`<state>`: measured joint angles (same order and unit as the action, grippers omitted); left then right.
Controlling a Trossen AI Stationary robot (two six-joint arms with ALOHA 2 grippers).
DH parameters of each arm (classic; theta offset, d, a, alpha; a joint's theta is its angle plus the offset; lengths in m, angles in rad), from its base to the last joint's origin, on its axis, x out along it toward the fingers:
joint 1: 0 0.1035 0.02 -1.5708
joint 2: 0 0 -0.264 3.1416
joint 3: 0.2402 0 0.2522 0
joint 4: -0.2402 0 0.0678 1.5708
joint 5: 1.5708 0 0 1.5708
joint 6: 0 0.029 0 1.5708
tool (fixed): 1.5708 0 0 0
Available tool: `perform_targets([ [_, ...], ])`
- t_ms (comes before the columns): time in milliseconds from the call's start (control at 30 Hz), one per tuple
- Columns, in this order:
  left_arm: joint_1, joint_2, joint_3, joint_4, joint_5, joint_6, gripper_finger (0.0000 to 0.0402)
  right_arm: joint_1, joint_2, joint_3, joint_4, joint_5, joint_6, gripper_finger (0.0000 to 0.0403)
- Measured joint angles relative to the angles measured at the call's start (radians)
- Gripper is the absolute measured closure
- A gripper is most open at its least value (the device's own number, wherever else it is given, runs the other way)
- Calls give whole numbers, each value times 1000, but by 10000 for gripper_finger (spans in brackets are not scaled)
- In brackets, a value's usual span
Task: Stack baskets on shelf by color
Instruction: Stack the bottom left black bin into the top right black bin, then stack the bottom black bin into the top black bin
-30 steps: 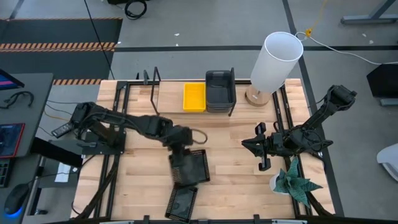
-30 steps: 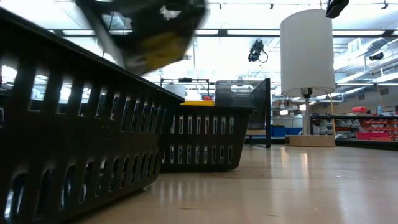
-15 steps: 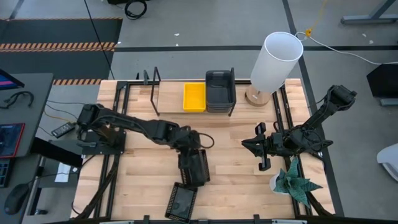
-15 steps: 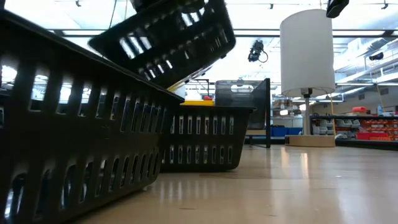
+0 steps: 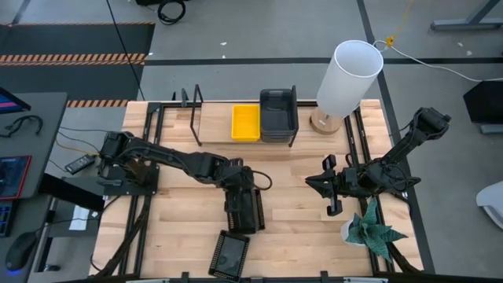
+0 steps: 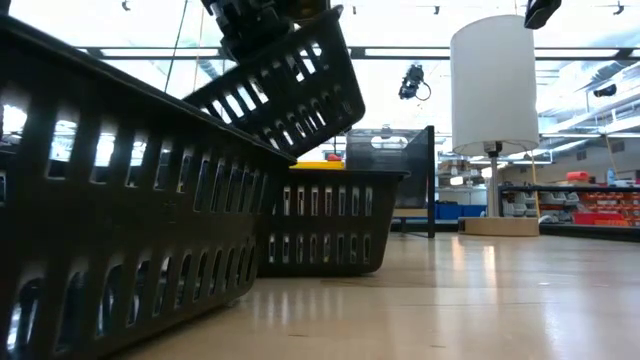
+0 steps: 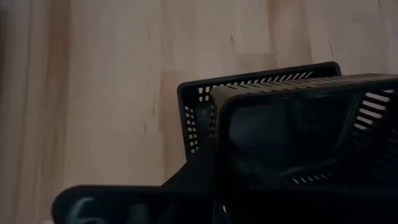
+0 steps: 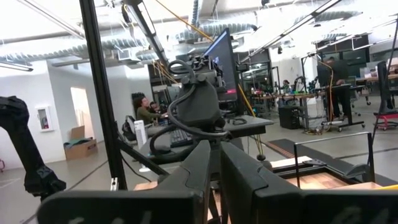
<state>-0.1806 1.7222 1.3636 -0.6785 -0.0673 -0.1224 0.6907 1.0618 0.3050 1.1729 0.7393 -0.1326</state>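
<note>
My left gripper (image 5: 236, 181) is over the table's middle, shut on a black perforated basket (image 6: 285, 85) that hangs tilted above a second black basket (image 6: 325, 225) standing on the table. In the left wrist view the held basket (image 7: 292, 118) covers most of the lower one (image 7: 196, 102). A third black basket (image 5: 229, 255) lies by the near edge and fills the low view's left side (image 6: 110, 210). On the shelf (image 5: 192, 118) at the far edge sit a yellow basket (image 5: 245, 122) and dark grey baskets (image 5: 278, 114). My right gripper (image 5: 330, 187) waits slightly open at the right. My left gripper holds the black basket by the rim of one short end (image 6: 250, 40), coming from above. The basket is lifted clear and tilted, its free end (image 6: 335, 110) hanging lower, over the basket on the table. The fingers themselves hide the kind of hold.
A tall white cylinder (image 5: 346, 75) on a wooden foot stands at the far right, next to the shelf. A small green plant (image 5: 373, 232) sits at the near right, close to my right arm. Bare wood lies between the two arms.
My left gripper has carried the black basket a little toward the right and near edge and lowered it over the black basket on the table. The held basket has turned and tipped more steeply. My right arm has kept still.
</note>
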Motion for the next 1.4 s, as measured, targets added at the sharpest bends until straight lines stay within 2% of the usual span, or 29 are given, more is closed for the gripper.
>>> perform_targets([
  [200, -1, 0, 0, -4, 0, 4, 379, 0, 0, 0, 0, 0, 0, 363],
  [533, -3, 0, 0, -5, 0, 30, 259, 0, 0, 0, 0, 0, 0, 363],
  [667, -1, 0, 0, -7, 0, 30, 231, 0, 0, 0, 0, 0, 0, 363],
  [800, -1, 0, 0, -7, 28, 23, 224, 0, 0, 0, 0, 0, 1, 363],
  [967, -33, 0, 0, -7, 206, -51, 230, 0, 0, 0, 0, 0, 1, 363],
  [1233, -175, 2, 0, -45, 272, -82, 241, 0, 0, 0, 0, 0, 2, 363],
  [1400, -264, 38, 2, -85, 232, -189, 241, 0, 0, 0, 1, 0, 2, 363],
])
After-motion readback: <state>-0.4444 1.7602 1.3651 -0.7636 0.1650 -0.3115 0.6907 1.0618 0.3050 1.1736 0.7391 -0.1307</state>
